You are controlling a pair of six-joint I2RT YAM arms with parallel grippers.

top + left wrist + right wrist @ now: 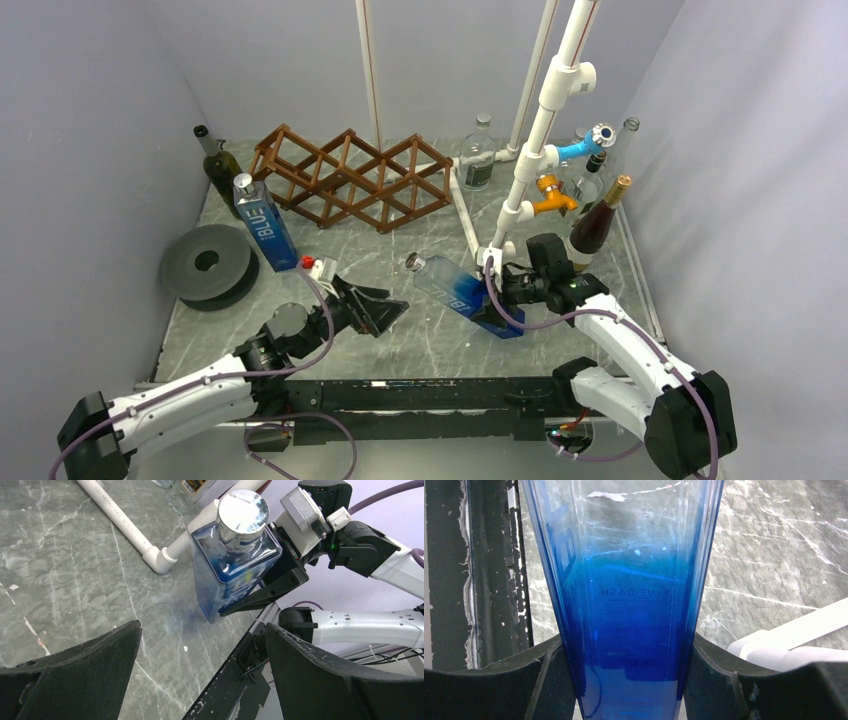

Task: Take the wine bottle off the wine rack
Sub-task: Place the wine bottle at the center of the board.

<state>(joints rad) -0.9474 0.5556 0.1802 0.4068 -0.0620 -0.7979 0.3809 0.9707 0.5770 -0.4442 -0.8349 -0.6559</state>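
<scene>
The brown wooden wine rack point(352, 180) stands at the back of the table, and its cells look empty. My right gripper point(497, 300) is shut on the lower body of a blue square bottle point(462, 294) with a silver cap. It holds the bottle tilted, cap toward the left, in front of the rack and apart from it. In the right wrist view the bottle point(634, 610) fills the gap between the fingers point(549, 675). My left gripper point(385, 308) is open and empty just left of the cap. In the left wrist view the bottle point(235, 565) hangs beyond the gripper point(202, 627).
A second blue bottle point(265, 220) and a dark green bottle point(220, 170) stand at the left by a black spool point(208, 265). A white pipe frame point(530, 150) with blue and orange valves rises at the right. A clear bottle point(478, 155) and wine bottles point(598, 220) stand behind it.
</scene>
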